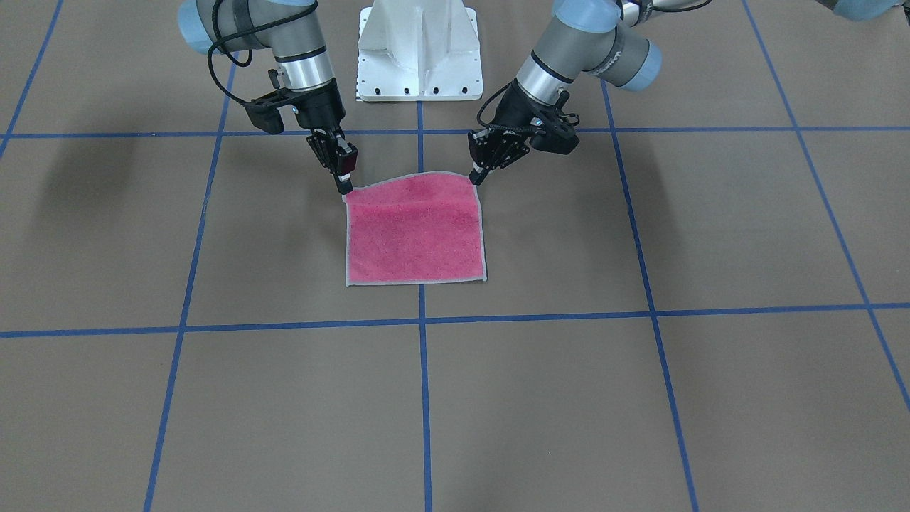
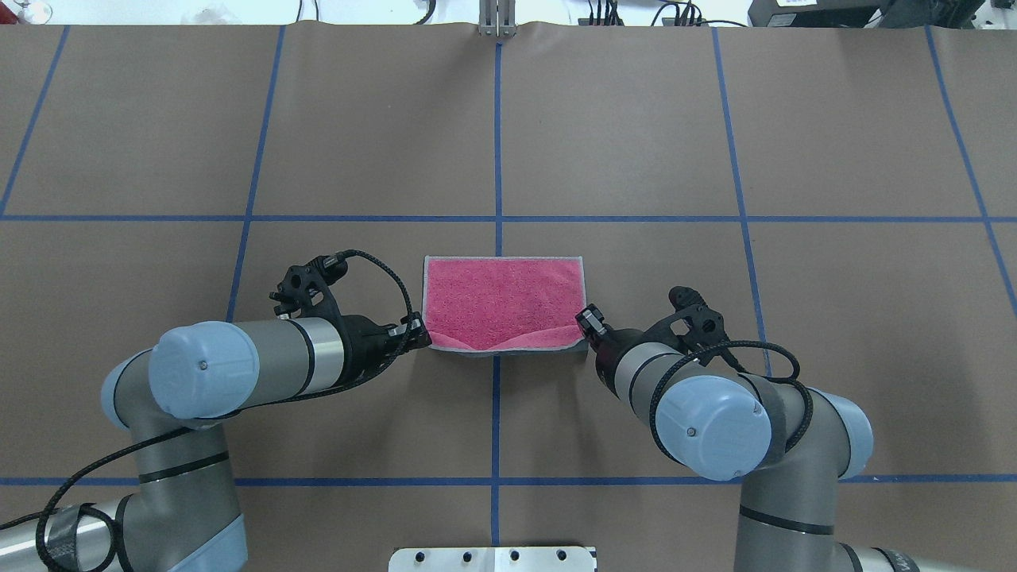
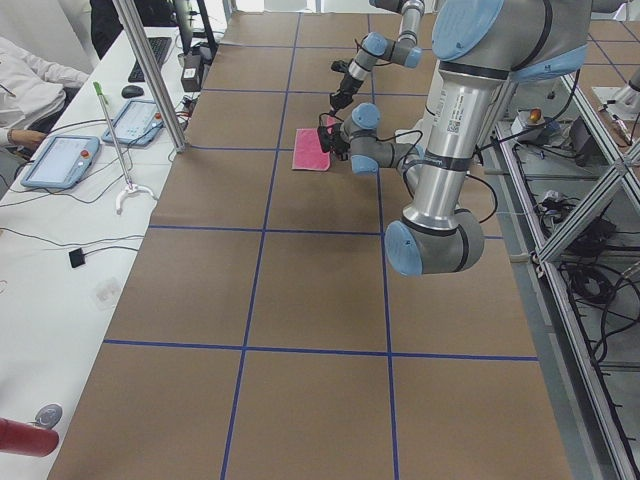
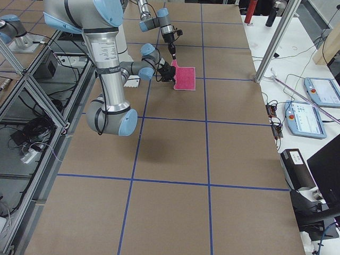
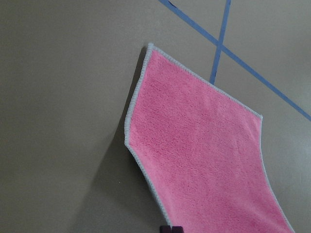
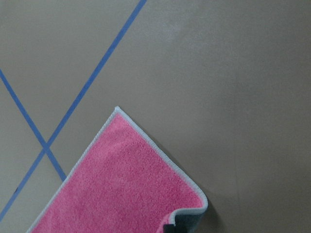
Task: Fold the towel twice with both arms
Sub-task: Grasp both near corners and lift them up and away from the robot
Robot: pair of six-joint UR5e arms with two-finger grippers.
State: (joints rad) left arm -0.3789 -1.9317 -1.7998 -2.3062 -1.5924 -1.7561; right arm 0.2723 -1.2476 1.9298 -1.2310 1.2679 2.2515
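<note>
Now the left gripper and right gripper each pinch a near corner of the towel, that edge raised off the worktop.

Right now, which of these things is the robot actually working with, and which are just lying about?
In use:
towel
left gripper and right gripper, each pinching one of its corners

Lying about:
white pedestal
touchscreen tablet
keyboard
red container
</note>
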